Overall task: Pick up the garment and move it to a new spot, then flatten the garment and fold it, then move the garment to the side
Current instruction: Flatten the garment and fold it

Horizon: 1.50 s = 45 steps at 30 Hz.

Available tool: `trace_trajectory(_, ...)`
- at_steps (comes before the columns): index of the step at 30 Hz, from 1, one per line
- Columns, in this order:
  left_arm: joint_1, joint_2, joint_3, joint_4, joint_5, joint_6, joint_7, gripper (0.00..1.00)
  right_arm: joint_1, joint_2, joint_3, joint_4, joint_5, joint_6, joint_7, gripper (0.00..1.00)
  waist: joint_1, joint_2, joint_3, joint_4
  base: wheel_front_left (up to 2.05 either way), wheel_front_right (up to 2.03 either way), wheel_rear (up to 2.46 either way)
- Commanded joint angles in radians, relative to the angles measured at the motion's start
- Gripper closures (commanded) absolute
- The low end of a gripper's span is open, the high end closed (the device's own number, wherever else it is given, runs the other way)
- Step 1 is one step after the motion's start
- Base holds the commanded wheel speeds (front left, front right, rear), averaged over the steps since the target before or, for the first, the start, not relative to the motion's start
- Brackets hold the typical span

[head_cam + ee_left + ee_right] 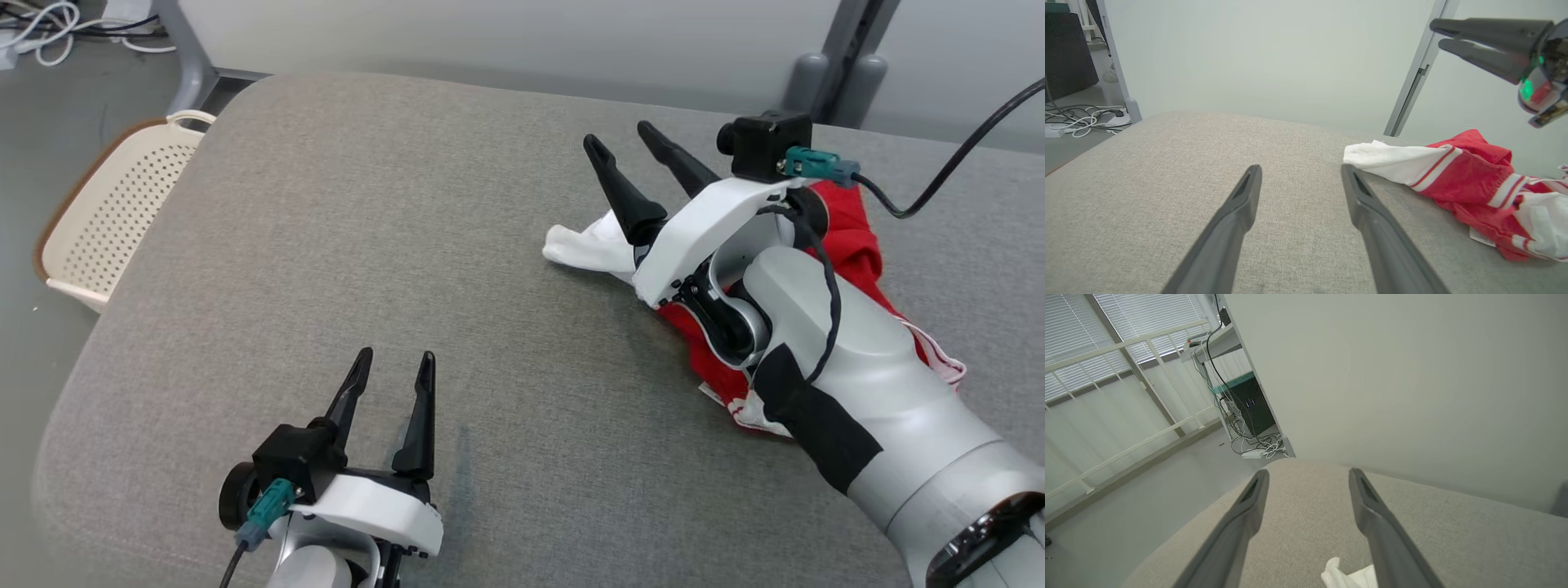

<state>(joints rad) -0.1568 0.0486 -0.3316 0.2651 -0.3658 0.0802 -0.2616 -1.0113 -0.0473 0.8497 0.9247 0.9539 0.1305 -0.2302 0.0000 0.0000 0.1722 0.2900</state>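
Observation:
The garment [849, 237] is a crumpled red and white piece lying on the grey padded table [408, 245] at the right side. In the left wrist view the garment [1461, 179] shows a white sleeve with red stripes. A white corner of the garment [1347, 575] lies below my right fingers. My right gripper [620, 139] hangs open above the garment's white end, with nothing between its fingers. My left gripper [392, 363] stands open near the table's front, well left of the garment. From the left wrist, the right gripper [1437, 34] appears high at the upper right.
A cream perforated basket [114, 212] stands on the floor beside the table's left edge. White cables [57, 33] lie on the floor at the far left. A pale wall panel [490, 33] rises behind the table. Bare grey padding spreads across the table's middle and left.

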Motion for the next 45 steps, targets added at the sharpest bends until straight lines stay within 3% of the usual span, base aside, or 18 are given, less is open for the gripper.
trace_trajectory(1,-0.003,0.004,0.012,-0.008,0.008,0.004,-0.005,0.0,-0.024,-0.007,0.004,0.013,-0.021,0.001,-0.015,0.0,0.0,0.0,-0.002,-0.033,0.0,0.0,0.0)
trace_trajectory(5,0.008,0.004,0.036,-0.016,0.025,0.0,-0.005,0.0,-0.016,-0.044,-0.026,0.018,-0.07,0.001,-0.035,0.0,0.0,0.0,-0.008,-0.088,0.0,0.0,0.0)
trace_trajectory(8,0.014,0.004,0.046,-0.02,0.034,-0.006,-0.005,0.0,0.04,-0.113,-0.123,-0.055,-0.138,0.001,-0.036,0.0,0.0,0.0,-0.01,-0.12,0.0,0.0,0.0)
trace_trajectory(13,0.029,0.004,0.057,-0.019,0.044,-0.009,-0.005,0.0,0.25,-0.199,-0.342,-0.221,-0.297,0.001,-0.036,0.0,0.0,0.0,-0.018,-0.163,0.0,0.0,0.0)
trace_trajectory(20,0.048,0.004,0.066,-0.01,0.052,-0.016,-0.005,0.0,0.624,-0.224,-0.552,-0.395,-0.462,0.001,-0.036,0.0,0.0,0.0,-0.038,-0.201,0.0,0.0,0.0)
trace_trajectory(25,0.055,0.004,0.065,-0.001,0.059,-0.024,-0.005,0.0,0.69,-0.203,-0.6,-0.358,-0.522,0.001,-0.036,0.0,0.0,0.0,-0.046,-0.208,0.0,0.0,0.0)
trace_trajectory(34,0.042,0.004,0.058,0.009,0.081,-0.035,-0.005,0.0,0.603,-0.199,-0.612,-0.189,-0.646,0.001,-0.017,0.0,0.0,0.0,-0.035,-0.16,0.0,0.0,0.0)
trace_trajectory(40,0.044,0.004,0.067,0.011,0.084,-0.037,-0.005,0.0,0.562,-0.197,-0.586,-0.101,-0.618,0.001,0.002,0.0,0.0,0.0,-0.03,-0.132,0.0,0.0,0.0)
trace_trajectory(41,0.045,0.004,0.067,0.011,0.084,-0.037,-0.005,0.0,0.556,-0.198,-0.579,-0.091,-0.609,0.001,0.0,0.54,0.0,0.0,-0.03,-0.129,0.0,0.0,0.0)
trace_trajectory(42,0.045,0.004,0.068,0.012,0.084,-0.038,-0.005,0.0,0.551,-0.199,-0.569,-0.081,-0.599,0.001,-0.001,0.71,0.0,0.0,-0.031,-0.127,0.0,0.0,0.0)
trace_trajectory(43,0.046,0.004,0.069,0.013,0.084,-0.038,-0.005,0.0,0.547,-0.201,-0.561,-0.074,-0.591,0.001,-0.003,0.81,0.0,0.0,-0.032,-0.126,0.0,0.0,0.0)
trace_trajectory(44,0.046,0.004,0.069,0.015,0.084,-0.037,-0.005,0.0,0.542,-0.203,-0.553,-0.066,-0.582,0.001,-0.005,1.0,0.0,0.0,-0.033,-0.125,0.0,0.0,0.0)
trace_trajectory(45,0.045,0.004,0.069,0.016,0.083,-0.036,-0.005,0.0,0.536,-0.204,-0.544,-0.062,-0.572,0.001,-0.008,1.0,0.0,0.0,-0.034,-0.125,0.0,0.0,0.0)
